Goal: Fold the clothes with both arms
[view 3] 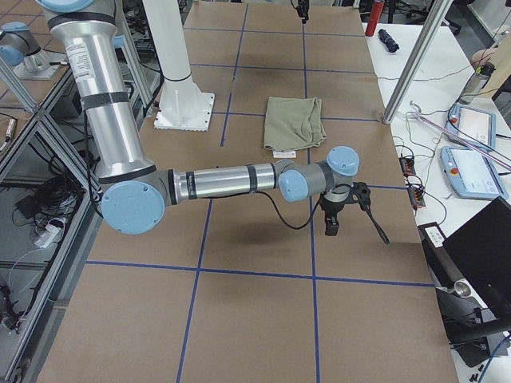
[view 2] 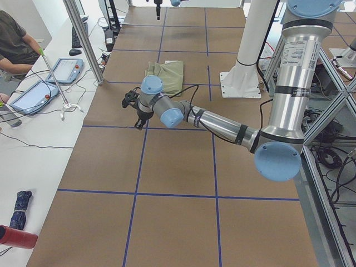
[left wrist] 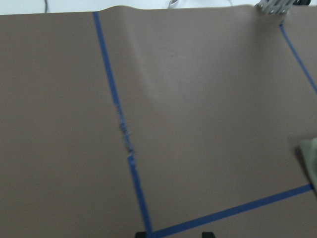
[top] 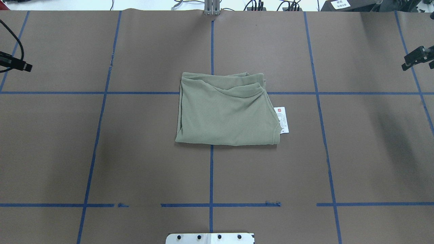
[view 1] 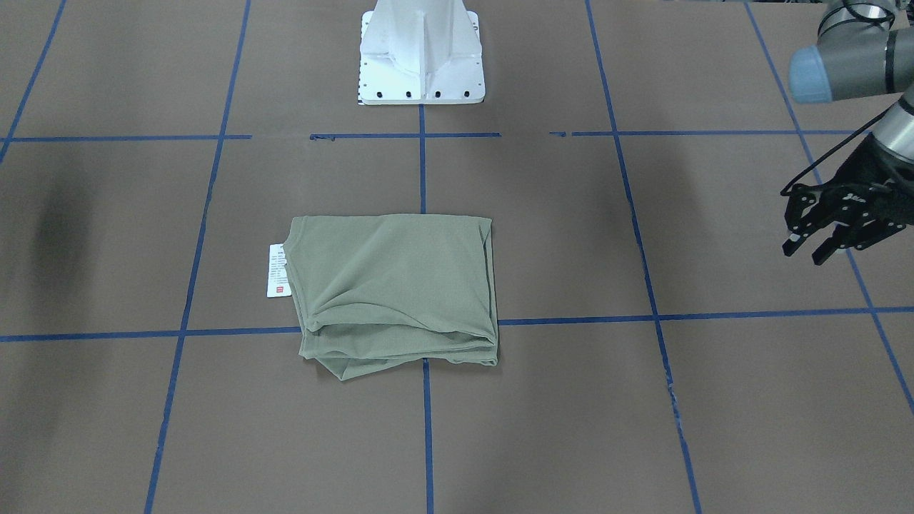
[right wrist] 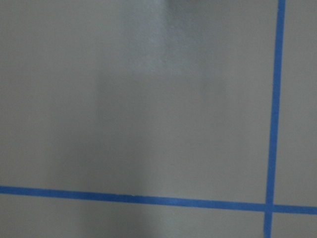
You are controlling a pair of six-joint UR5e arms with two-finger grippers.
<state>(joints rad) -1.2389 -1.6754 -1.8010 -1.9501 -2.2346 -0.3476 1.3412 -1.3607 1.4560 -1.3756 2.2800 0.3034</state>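
Exterior front-facing is showing the shirt (view 1: 396, 285) lying folded mid-frame on the worktop (view 1: 571, 428), hang tag (view 1: 277, 270) sticking out at its left edge. Left gripper (view 1: 805, 251) is hovering at the right edge, jaws released and holding nothing. Overhead exterior is adding the right gripper (top: 418, 57), cropped at the upper right edge; can't tell its jaws.

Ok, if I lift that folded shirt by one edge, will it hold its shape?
Probably not. The shirt looks like thin, soft knit with loose wrinkles, so it should droop. Its layers lie loose at one edge, so they would likely slide apart. Pushed, such limp cloth would probably bunch rather than slide whole.
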